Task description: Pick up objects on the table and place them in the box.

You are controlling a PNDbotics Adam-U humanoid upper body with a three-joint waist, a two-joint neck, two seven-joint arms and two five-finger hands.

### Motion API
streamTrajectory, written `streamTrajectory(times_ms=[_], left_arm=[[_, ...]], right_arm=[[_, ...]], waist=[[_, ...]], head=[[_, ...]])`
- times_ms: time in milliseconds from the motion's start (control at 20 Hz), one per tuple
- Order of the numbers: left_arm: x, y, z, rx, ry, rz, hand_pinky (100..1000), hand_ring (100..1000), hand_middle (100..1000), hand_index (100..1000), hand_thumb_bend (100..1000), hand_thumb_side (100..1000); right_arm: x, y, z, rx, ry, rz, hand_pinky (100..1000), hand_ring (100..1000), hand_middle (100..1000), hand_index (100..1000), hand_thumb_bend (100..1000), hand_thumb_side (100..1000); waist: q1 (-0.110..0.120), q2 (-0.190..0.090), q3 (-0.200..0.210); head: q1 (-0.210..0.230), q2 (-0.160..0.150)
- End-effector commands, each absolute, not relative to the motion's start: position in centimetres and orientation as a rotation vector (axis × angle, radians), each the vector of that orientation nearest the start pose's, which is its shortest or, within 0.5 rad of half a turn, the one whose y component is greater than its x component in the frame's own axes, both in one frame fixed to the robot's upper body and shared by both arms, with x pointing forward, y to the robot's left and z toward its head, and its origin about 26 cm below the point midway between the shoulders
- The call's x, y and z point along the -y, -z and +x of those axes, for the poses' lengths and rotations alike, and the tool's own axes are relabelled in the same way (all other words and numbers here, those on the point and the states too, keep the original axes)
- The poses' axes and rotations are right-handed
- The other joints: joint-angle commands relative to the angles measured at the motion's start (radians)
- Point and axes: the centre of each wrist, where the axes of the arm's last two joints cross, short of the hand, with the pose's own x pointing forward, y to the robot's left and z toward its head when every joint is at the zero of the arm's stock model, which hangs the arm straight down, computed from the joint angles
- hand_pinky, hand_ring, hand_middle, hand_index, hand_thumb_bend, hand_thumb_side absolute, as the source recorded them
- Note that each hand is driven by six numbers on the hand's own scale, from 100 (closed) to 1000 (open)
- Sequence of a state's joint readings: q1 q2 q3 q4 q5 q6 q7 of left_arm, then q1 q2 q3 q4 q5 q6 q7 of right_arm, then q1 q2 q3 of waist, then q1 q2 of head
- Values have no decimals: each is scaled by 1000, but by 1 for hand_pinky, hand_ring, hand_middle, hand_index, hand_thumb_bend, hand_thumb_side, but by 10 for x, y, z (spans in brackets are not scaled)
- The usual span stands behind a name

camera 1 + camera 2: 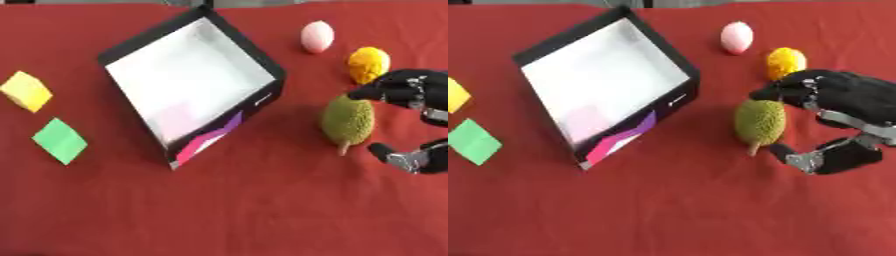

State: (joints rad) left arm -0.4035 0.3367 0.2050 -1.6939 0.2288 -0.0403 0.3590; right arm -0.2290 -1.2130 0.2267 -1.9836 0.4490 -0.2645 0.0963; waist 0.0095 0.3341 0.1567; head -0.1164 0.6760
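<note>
Right of box (pixel 188 75), right hand (pixel 842 107) spread wide beside green spiky fruit (pixel 759 120); fingers above, thumb below, nothing grasped.

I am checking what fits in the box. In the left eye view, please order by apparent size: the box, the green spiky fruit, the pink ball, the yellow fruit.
1. box
2. green spiky fruit
3. yellow fruit
4. pink ball

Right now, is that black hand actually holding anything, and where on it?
Nothing yet. The right hand brackets the green spiky fruit, fingers open beside its top and stem end.
</note>
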Motion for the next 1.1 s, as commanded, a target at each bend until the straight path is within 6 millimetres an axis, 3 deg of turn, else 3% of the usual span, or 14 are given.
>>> streamTrajectory(times_ms=[50,250,1100], left_arm=[[-331,-193,347,2187,-334,324,687,854,690,737,100,730],[-330,-192,347,2184,-330,318,687,854,689,736,100,730],[-329,-191,348,2177,-318,311,687,853,683,731,100,730]], right_arm=[[332,-252,277,-2251,2454,1193,921,851,845,982,442,593],[329,-251,278,-2219,2503,1220,938,862,850,988,449,726],[324,-253,283,-2290,2515,1430,930,860,839,975,420,701]], waist=[[-1,-27,2],[-1,-27,4],[3,-24,5]], head=[[-8,1],[-10,0],[-23,-8]])
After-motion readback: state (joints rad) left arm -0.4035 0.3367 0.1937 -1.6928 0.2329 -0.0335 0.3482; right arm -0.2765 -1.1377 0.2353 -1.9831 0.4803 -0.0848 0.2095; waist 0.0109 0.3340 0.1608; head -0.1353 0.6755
